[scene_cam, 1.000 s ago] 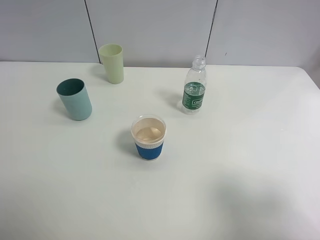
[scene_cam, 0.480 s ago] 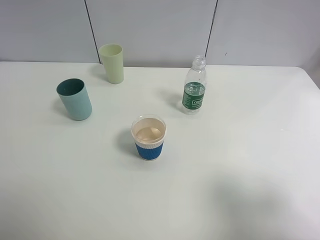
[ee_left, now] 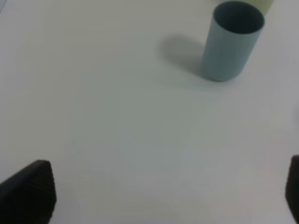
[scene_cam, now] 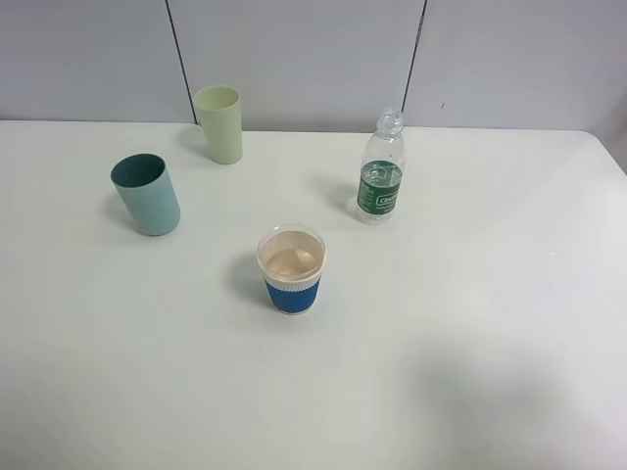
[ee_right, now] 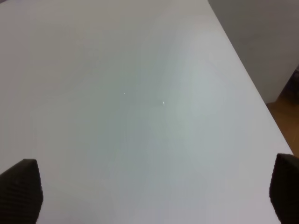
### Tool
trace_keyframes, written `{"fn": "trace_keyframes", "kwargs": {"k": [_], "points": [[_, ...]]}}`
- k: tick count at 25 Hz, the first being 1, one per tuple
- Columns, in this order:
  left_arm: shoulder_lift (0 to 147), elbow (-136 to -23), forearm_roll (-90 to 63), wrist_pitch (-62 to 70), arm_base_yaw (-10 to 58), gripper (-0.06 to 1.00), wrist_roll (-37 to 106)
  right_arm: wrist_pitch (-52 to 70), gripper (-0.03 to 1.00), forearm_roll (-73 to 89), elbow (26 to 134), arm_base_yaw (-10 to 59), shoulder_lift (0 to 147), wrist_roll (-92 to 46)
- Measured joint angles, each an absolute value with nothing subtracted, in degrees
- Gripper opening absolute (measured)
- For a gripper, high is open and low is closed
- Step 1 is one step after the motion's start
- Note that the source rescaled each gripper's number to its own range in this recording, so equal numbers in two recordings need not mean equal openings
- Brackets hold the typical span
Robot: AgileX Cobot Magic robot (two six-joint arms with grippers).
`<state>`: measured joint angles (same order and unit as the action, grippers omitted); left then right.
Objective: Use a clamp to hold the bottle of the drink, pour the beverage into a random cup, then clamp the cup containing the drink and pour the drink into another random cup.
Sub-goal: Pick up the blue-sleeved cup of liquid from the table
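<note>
Bottle (scene_cam: 381, 171), blue cup (scene_cam: 292, 269), teal tumbler (scene_cam: 147, 194), green tumbler (scene_cam: 219, 123) stand well apart, gaps prob passable

Of your left gripper (ee_left: 161, 191) only two fingertips (ee_left: 28, 193) show, cut off at the lower corners of a blurred frame. The right gripper (ee_right: 154, 191) is cropped the same way. The pale green tumbler (ee_left: 264, 4) is clipped at the top right edge. The print on the bottle (scene_cam: 380, 201) is too small to read.

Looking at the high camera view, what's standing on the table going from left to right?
Teal blue-green tumbler → slim pale yellow-green tumbler → short paper cup with blue ribbed sleeve → small clear plastic bottle with green label band.
</note>
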<state>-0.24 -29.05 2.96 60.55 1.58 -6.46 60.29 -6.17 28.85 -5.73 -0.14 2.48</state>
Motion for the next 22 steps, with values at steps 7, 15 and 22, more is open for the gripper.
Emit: {"fn": "trace_keyframes", "kwargs": {"k": [7,15,22], "points": [[-0.24,-29.05,2.96,60.55,1.58,1.00,-6.46,60.29,1.00,-6.17,28.85,-0.60,-0.14,2.48],[-0.24,-29.05,2.96,60.55,1.58,1.00,-6.46,60.29,1.00,-6.17,28.85,-0.18,-0.14,2.48],[-0.24,-29.05,2.96,60.55,1.58,1.00,-6.46,60.29,1.00,-6.17,28.85,-0.18,-0.14,2.48]]}}
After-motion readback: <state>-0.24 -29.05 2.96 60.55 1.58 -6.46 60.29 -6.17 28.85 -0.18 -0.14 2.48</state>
